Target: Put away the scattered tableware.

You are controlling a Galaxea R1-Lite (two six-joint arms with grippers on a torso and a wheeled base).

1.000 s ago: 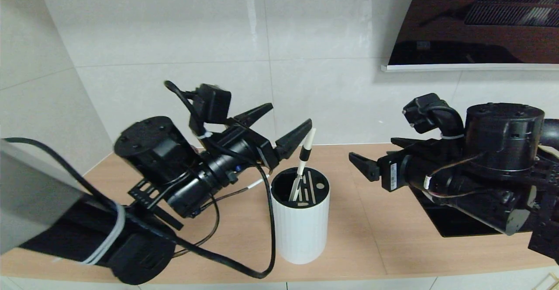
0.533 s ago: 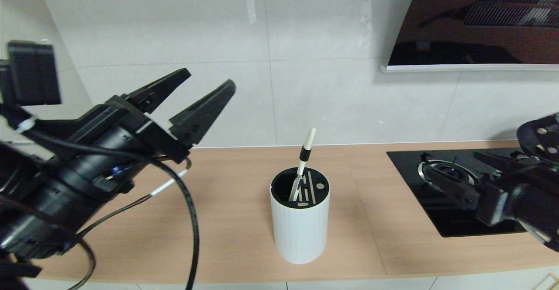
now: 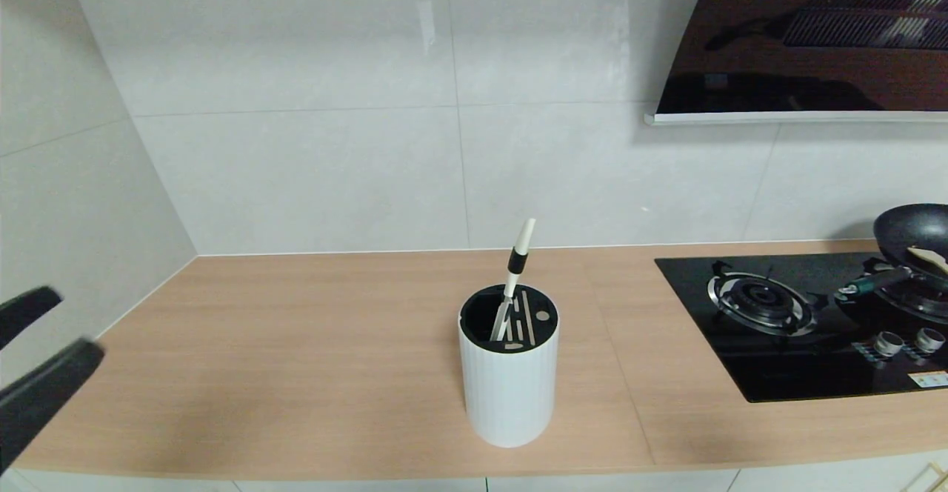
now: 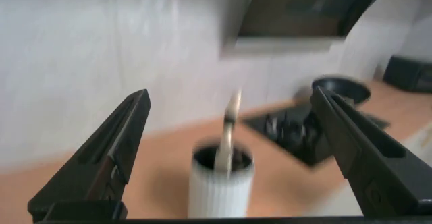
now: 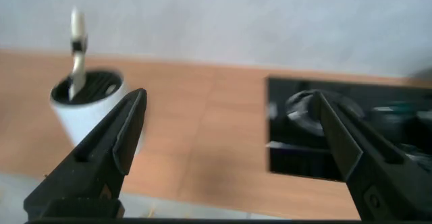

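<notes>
Head view: the white holder [image 3: 508, 381] stands near the front edge of the desk [image 3: 296, 344], with a black-and-white utensil [image 3: 517, 262] leaning up out of its top. The left gripper [image 3: 81, 324] hangs open by the desk's left end. The right gripper [image 5: 228, 97] is spread wide too, facing the desk from its front edge.

A holder [image 3: 508, 381] stands at the front middle of the table [image 3: 296, 344] with a utensil [image 3: 516, 262] leaning in it, a stove [image 3: 778, 351] lies to its right carrying a pan [image 3: 907, 229] at the far right, and a hood [image 3: 800, 40] hangs above the stove.
</notes>
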